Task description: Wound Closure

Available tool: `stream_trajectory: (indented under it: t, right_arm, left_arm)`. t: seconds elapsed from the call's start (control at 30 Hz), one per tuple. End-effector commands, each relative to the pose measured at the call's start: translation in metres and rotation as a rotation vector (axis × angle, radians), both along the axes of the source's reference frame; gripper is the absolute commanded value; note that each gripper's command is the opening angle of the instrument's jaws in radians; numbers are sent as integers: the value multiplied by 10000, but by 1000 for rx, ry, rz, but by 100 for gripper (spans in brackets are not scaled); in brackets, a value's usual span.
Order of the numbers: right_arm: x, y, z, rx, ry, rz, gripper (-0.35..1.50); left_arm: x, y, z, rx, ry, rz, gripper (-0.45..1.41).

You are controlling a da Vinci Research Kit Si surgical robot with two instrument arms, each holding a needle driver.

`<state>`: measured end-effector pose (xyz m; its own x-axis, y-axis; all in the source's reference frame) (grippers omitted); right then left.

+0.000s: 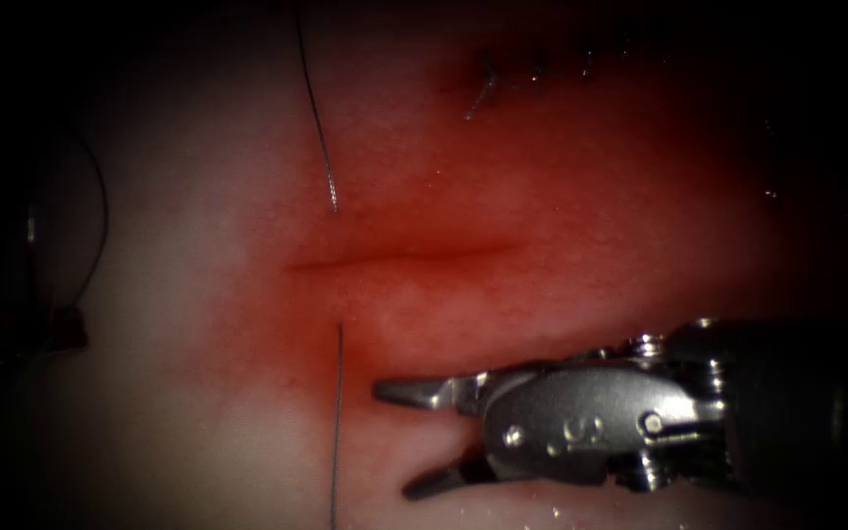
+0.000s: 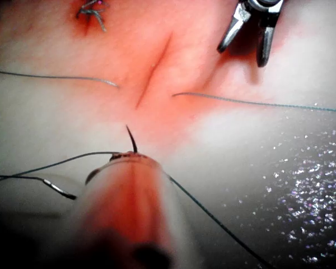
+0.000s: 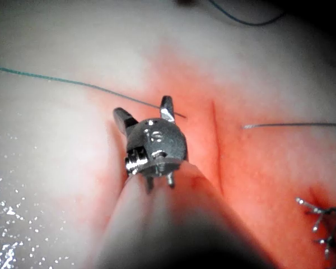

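right claw point(image 1: 399, 437) gapes, holding nothing, below the cut point(image 1: 395, 258) | thread point(image 1: 337, 422) enters tissue point(image 1: 198, 294) beside it, exits above | left claw point(image 2: 129, 159): can't tell | needle tip point(image 2: 131, 138) near it

Row of dark stitches point(image 1: 540, 69) upper right in endoscope view, short ends sticking up; same knots seen close in right wrist view. Wet glittery patch point(image 2: 313, 185) w/ bright specks on pale surface. Small dark lump point(image 1: 69, 329) far left, unclear what.

Thread point(image 1: 337, 422) crosses near the cut point(image 1: 395, 260); the tissue point(image 1: 198, 393) leftward seems unbroken.
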<state>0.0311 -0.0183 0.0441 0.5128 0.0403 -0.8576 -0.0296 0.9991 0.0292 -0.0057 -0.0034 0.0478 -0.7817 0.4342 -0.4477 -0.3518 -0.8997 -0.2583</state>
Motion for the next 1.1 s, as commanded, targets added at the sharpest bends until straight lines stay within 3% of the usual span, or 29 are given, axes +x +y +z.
stream_trajectory:
  t: [0.03,0.3,0.57,0.63,0.67,0.87,1.1]
  right_arm:
    - [11,8,20,-7,-2,-3,135]
    - [40,16,72,-3,2,-49,123]
    - [49,14,88,-4,-9,-71,98]
    - [51,12,87,-5,7,-90,34]
    - [49,10,85,-5,16,-101,-33]
    - [34,2,74,3,6,-138,-35]
    - [9,-72,13,8,19,-276,-35]
  left_arm:
    - [-6,-1,6,0,-1,1,-45]
    - [-6,-1,6,0,0,0,-45]
    - [-6,-1,6,0,0,0,-45]
    - [-6,-1,6,0,0,0,-45]
    - [-6,-1,6,1,-2,1,-45]
    - [-6,-1,6,1,-2,1,-45]
    - [-6,-2,7,1,-2,1,-45]
